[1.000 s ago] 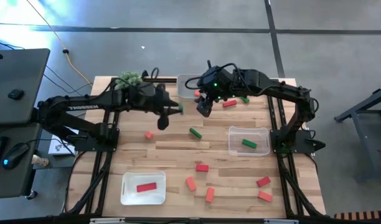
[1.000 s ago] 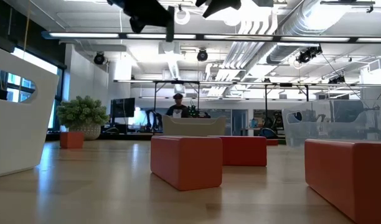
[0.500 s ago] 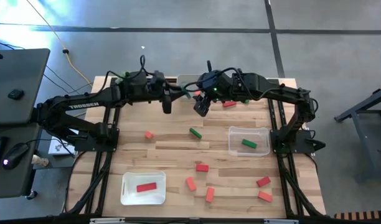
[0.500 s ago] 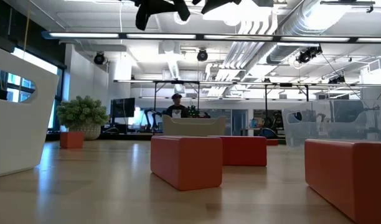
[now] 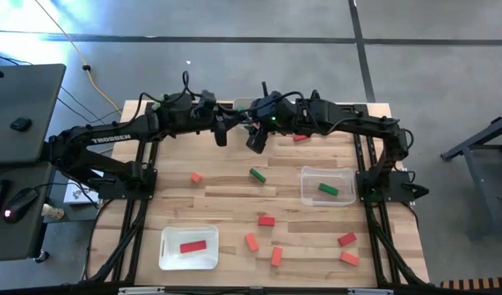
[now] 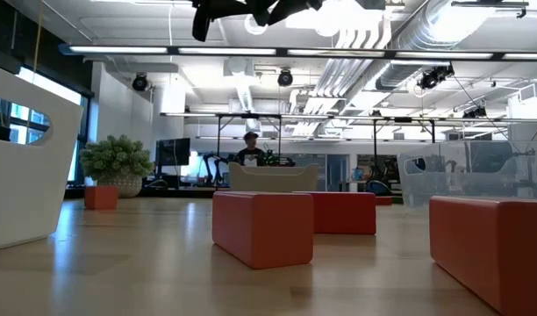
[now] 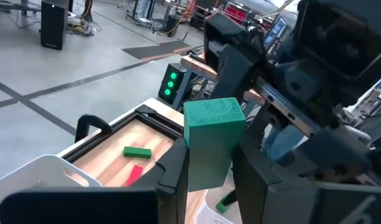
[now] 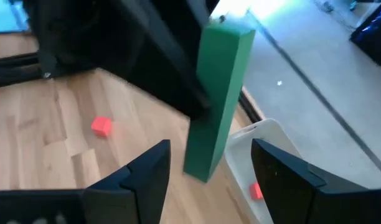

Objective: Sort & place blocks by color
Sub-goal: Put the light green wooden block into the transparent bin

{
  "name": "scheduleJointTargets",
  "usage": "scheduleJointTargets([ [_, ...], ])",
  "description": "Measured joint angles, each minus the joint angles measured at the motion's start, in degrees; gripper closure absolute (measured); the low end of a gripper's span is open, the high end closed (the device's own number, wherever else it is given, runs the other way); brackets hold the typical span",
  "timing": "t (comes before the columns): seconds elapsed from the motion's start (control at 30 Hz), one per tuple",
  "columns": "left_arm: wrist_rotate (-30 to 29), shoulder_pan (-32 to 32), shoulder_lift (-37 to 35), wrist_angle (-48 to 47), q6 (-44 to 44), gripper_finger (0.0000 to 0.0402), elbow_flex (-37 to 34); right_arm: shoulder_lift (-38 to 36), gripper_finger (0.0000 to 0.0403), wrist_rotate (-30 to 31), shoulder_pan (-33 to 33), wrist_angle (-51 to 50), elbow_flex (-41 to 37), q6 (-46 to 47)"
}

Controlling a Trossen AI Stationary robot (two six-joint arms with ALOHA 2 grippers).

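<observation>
The desk [image 5: 235, 192] carries 3 trays, and both arms meet above its far edge. The clear tray [image 5: 326, 185] lies well toward the near side from the right claw [image 5: 255, 141] and holds 1 green block [image 5: 328, 189]. The white tray [image 5: 189, 247] sits far on the near side from the left claw [image 5: 221, 135] with 1 red block [image 5: 193, 246] inside. A third tray [image 5: 244, 106] lies just beyond both claws at the far edge; the right wrist view shows a small red block [image 8: 255, 190] in it.

The left claw is narrow, clamped on a green block [image 7: 210, 142] that stands upright between its fingers. The right claw stands wide, its fingers on either side of that same block without touching it, so the 2 claws face each other closely and each crowds the other's path.

Loose blocks lie on the near side of the claws: a green one [image 5: 257, 174] just below them, a small coral one [image 5: 197, 177] to the left claw's near side, a red one [image 5: 266, 220] and 2 coral ones [image 5: 252, 242] [image 5: 276, 256] farther off, and 2 more [image 5: 346, 239] [image 5: 349, 259] at the near right corner. A red block [image 5: 300, 138] lies just right of the right claw, partly under the arm.

A plant ball [image 6: 117, 159] sits by the far left corner, behind the left arm.
</observation>
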Motion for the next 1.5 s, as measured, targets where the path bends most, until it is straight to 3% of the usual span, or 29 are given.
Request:
scheduleJointTargets([
  [0.2, -0.18, 0.00, 0.00, 0.00, 0.02, 0.0330, 0.00, 0.75, 0.0221, 1.97, 0.02, 2.26, -0.04, 0.42],
  [0.47, -1.02, 0.04, 0.00, -0.15, -0.24, 0.0329, 0.00, 0.79, 0.0359, 2.72, 0.13, 2.83, -0.04, 1.43],
  [0.53, -0.71, 0.07, -0.03, -0.56, 0.30, 0.0330, -0.02, 0.76, 0.0378, 2.38, 0.13, 2.46, -0.04, 0.84],
  [1.03, 0.26, 0.00, -0.02, -1.44, 3.21, 0.0327, -0.02, 0.76, 0.0375, 3.60, 1.19, -6.56, 0.00, 7.14],
  [1.5, 0.70, 0.00, -0.04, -2.18, 5.20, 0.0326, -0.02, 0.79, 0.0373, 7.18, 5.20, -29.71, 0.00, 21.94],
])
